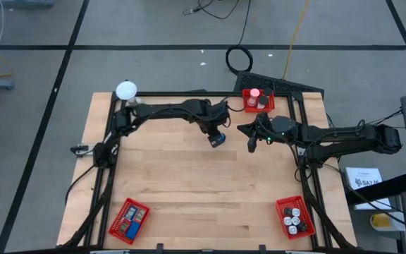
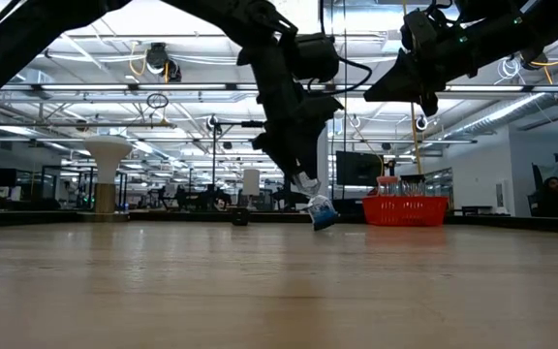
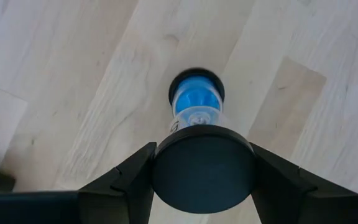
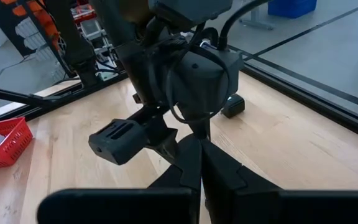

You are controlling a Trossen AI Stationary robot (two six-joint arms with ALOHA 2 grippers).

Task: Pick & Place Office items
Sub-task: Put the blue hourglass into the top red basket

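My left gripper [image 1: 217,132] reaches down over the far middle of the table, shut on a small clear cylinder [image 3: 196,102] with blue filling and black end caps. In the low view the cylinder [image 2: 323,214] hangs tilted, close over the wood; whether its lower end touches, I cannot tell. My right gripper [image 1: 251,138] hovers level just to the right of it, shut and holding nothing [image 4: 201,171]. Other office items lie in the red baskets at the near left [image 1: 129,219] and near right [image 1: 293,216]. My left gripper pinches the cylinder's upper black end cap [image 3: 204,168] between its two fingers [image 3: 132,177], one on each side of the round cap. The fingers come from above, slanting down. The cylinder hangs tilted below them, its other black-rimmed end [image 3: 196,79] pointing at the table.
A third red basket [image 1: 258,100] with small bottles stands at the far edge, right of the middle. A white ball on a stand [image 1: 126,90] marks the far left corner. A small black piece [image 4: 232,106] lies on the wood near the far edge. Bare wood fills the table's middle.
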